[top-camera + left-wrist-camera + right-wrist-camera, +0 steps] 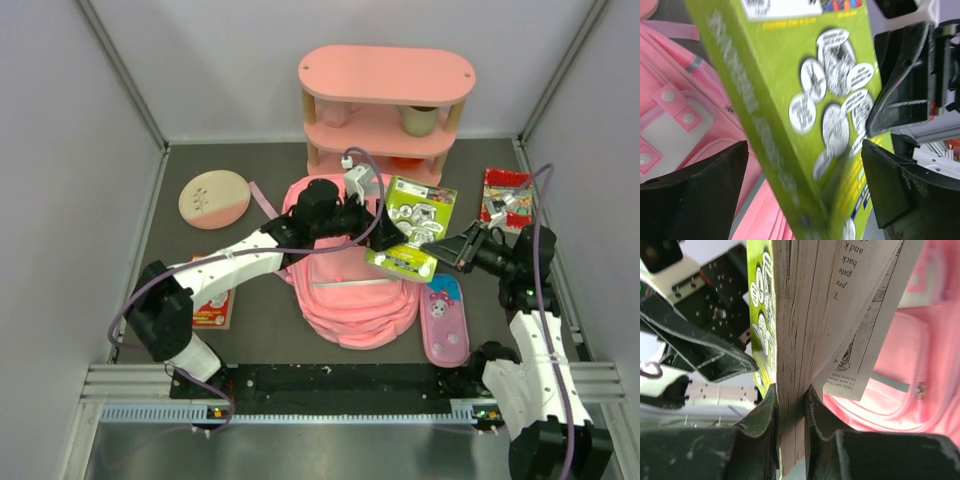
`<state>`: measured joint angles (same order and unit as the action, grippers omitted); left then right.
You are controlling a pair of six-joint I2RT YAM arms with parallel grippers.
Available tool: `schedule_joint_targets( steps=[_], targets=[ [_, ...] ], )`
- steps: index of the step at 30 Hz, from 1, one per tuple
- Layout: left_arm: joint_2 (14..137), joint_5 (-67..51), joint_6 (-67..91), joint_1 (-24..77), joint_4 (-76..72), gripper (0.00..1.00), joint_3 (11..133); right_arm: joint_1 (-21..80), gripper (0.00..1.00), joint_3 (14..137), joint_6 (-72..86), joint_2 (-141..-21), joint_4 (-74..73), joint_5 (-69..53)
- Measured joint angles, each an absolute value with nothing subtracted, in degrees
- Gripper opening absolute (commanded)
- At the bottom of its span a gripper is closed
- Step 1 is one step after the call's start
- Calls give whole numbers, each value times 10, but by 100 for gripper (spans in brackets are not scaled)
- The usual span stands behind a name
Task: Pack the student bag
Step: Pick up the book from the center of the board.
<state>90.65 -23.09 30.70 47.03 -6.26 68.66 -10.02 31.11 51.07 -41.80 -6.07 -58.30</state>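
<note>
green book (412,225) pinched above the student bag (350,300)

the right gripper (790,395) has its two dark fingers (760,425) squeezed tight on the book's page edge. the pages fan loose above the grip, and one printed leaf hangs away to the side. the left gripper (804,150) stands spread as wide as it goes, with nothing in its hold. its fingers sit either side of the green cover with gaps showing, and i cannot tell whether it touches the book at all.

from above, the book hangs tilted between the two grippers, cover up, with black-and-white drawings in white bubbles on it. the student bag lies under it and to the left, big, soft and pink, flat on the dark table (260,335) near the middle. its pale flap pocket with pink snaps shows close to the left gripper. in the overhead view the book's lower edge overlaps the bag's right side.

just right of the bag lies a purple-pink pencil case (445,320) with a cartoon face, near the right arm's base. farther back stands a pink three-tier shelf (385,75) with a cup (422,120) on its middle tier. a red packet (505,200) lies at the far right and a round pink-and-cream disc (214,198) at the far left. a red booklet (213,310) lies partly under the left arm.
</note>
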Motion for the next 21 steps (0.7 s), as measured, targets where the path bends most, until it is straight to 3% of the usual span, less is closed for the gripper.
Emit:
schedule_joint_targets(
  steps=[6, 7, 10, 11, 12, 13, 14, 15, 17, 21],
  targets=[
    [879, -243, 325, 470, -114, 98, 658, -19, 0, 295, 529, -424, 8, -606],
    [877, -244, 327, 470, -118, 94, 656, -15, 0, 295, 526, -426, 10, -610],
    [875, -244, 330, 470, -124, 57, 653, -10, 0, 295, 512, -434, 4, -620],
    [875, -241, 331, 469, -124, 19, 652, -10, 12, 295, 504, -434, -2, -619],
    [875, -236, 330, 468, -123, 6, 651, -10, 20, 295, 495, -434, -12, -618],
    [874, -235, 338, 467, -122, 0, 648, -9, 30, 295, 483, -434, -26, -611],
    [870, -233, 341, 468, -127, 0, 643, -7, 56, 296, 468, -435, -45, -593],
    [866, -220, 342, 475, -122, 0, 641, -4, 61, 297, 459, -435, -72, -580],
    [852, -202, 337, 482, -103, 0, 631, -3, 68, 298, 435, -429, -129, -544],
    [812, -125, 306, 472, -20, 0, 597, -5, 68, 300, 395, -401, -245, -467]
  ],
)
